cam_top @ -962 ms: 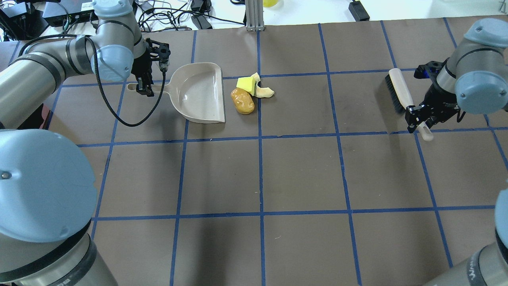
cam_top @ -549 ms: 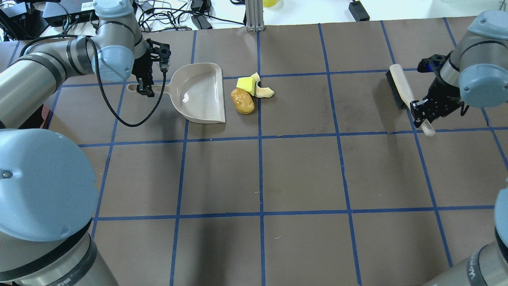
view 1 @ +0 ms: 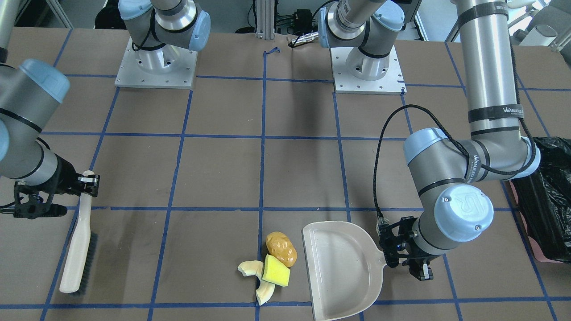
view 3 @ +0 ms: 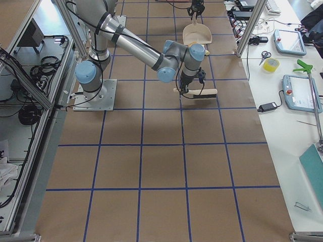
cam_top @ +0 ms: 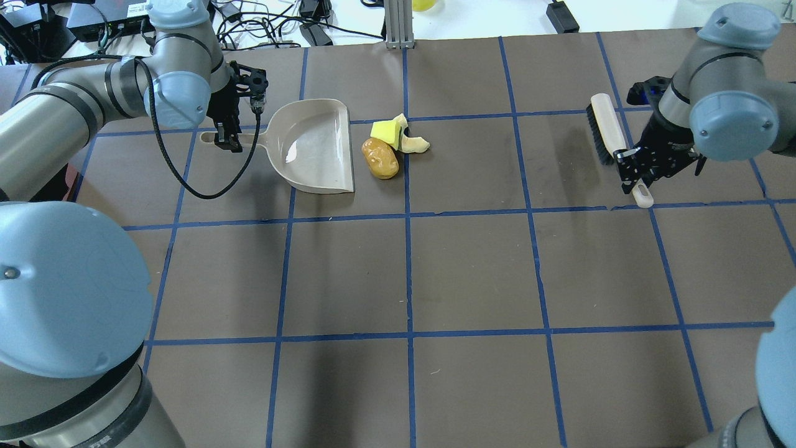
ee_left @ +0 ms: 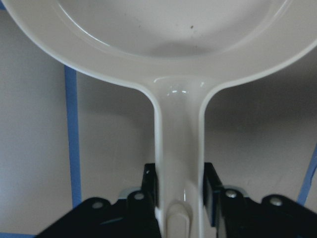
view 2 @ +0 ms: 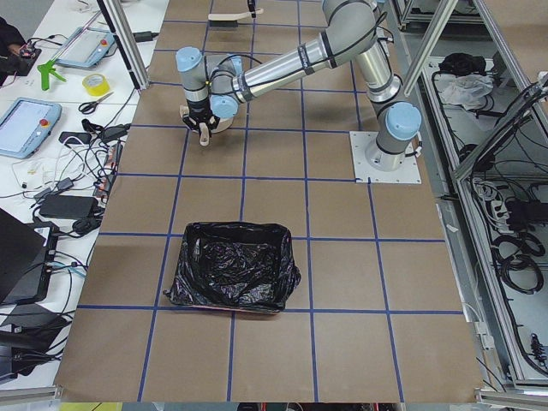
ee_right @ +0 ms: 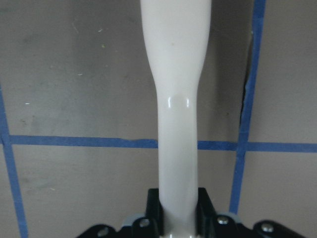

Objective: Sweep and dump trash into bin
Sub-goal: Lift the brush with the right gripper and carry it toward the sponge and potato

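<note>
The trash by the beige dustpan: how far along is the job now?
Done: left gripper grips the beige plastic dustpan by its handle; right gripper grips the cream black-bristled brush. In hand: the brush is well apart from the trash. Left: amber-brown blob, yellow-green wedge and cream rinds lie unswept; the black-bagged bin shows no trash.

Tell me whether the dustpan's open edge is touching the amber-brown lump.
Apart. The front-facing view shows a clear gap between the open edge of the dustpan and the amber-brown lump; the overhead view shows the same gap.
</note>
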Available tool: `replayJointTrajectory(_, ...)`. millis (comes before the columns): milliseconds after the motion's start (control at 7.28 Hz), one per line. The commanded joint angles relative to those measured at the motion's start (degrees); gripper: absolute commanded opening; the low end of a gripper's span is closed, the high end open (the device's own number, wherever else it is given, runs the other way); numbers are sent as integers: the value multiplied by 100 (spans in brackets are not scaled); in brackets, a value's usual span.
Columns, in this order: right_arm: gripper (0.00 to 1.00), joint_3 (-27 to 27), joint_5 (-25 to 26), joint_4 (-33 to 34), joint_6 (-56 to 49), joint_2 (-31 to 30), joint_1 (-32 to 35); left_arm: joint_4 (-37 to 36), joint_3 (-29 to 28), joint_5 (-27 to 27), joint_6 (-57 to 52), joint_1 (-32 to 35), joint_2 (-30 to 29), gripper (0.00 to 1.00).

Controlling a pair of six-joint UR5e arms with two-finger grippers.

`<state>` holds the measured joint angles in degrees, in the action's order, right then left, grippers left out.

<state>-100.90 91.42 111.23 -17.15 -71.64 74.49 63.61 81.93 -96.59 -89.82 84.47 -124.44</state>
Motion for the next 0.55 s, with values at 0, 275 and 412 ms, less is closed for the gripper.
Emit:
replayJointTrajectory(0, 0, 149, -272, -477, 1112, -96, 853, -7, -10, 0, -1, 0, -2, 1)
replayJointTrajectory(275, 0, 194, -675, -523, 2194, -114, 1540, -7, 8, 0, -1, 0, -2, 1)
replayJointTrajectory(412, 0, 203, -800, -506, 2573, -96, 1865, -7, -1, 0, -1, 0, -10, 1)
